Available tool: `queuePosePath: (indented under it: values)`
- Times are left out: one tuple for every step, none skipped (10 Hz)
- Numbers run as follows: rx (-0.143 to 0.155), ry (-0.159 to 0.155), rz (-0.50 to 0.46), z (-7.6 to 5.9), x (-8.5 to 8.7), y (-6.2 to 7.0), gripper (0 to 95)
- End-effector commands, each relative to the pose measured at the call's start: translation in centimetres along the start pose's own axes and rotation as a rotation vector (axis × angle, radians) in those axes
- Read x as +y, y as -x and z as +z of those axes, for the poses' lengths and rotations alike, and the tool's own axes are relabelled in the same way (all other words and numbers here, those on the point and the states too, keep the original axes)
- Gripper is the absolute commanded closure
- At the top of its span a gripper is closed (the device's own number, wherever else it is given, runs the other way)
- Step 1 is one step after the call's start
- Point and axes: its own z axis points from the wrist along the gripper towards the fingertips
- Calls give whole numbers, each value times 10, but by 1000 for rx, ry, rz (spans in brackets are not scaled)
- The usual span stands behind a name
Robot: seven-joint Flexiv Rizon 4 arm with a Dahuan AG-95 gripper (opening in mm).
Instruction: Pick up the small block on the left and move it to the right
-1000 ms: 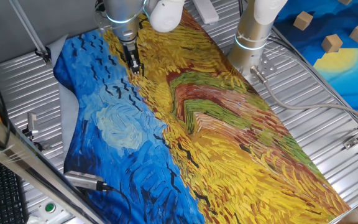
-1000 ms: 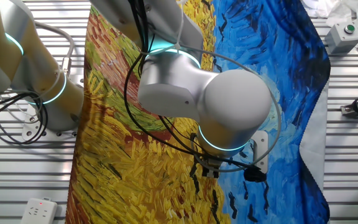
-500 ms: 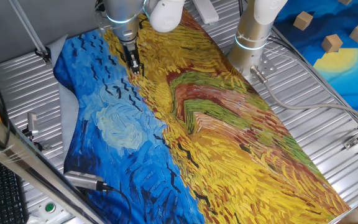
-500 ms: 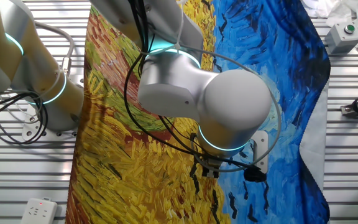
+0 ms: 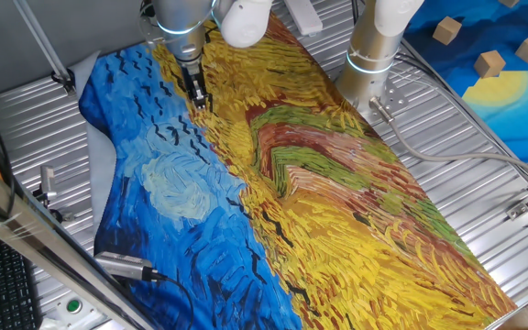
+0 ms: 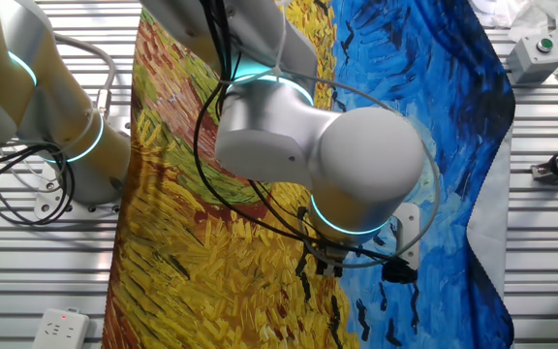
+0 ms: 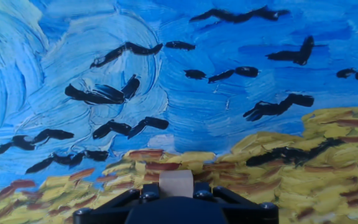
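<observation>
Nothing has shifted since the earlier frames: the gripper [image 5: 200,101] sits low on the painted cloth [image 5: 337,202], seemingly pinching the small block [image 7: 176,183]. Next comes lifting and carrying it right.

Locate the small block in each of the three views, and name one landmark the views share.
One fixed view: not distinguishable; the gripper is down at the cloth, upper left, where blue meets yellow.
The other fixed view: hidden; the arm covers the spot and only the gripper shows at lower centre.
Hand view: the small block at bottom centre, just above the dark gripper body.
Shared landmark: the painted cloth's blue-yellow border with black bird strokes.
</observation>
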Motion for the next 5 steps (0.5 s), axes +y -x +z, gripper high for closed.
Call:
queuePosePath:
  values:
    - [94, 4, 11, -96, 2, -13, 950]
    - [94, 3, 10, -97, 2, -13, 950]
    - [96, 3, 11, -97, 2, -13, 950]
    - [98, 3, 12, -96, 2, -13, 950]
    - [99, 3, 13, -96, 2, -13, 950]
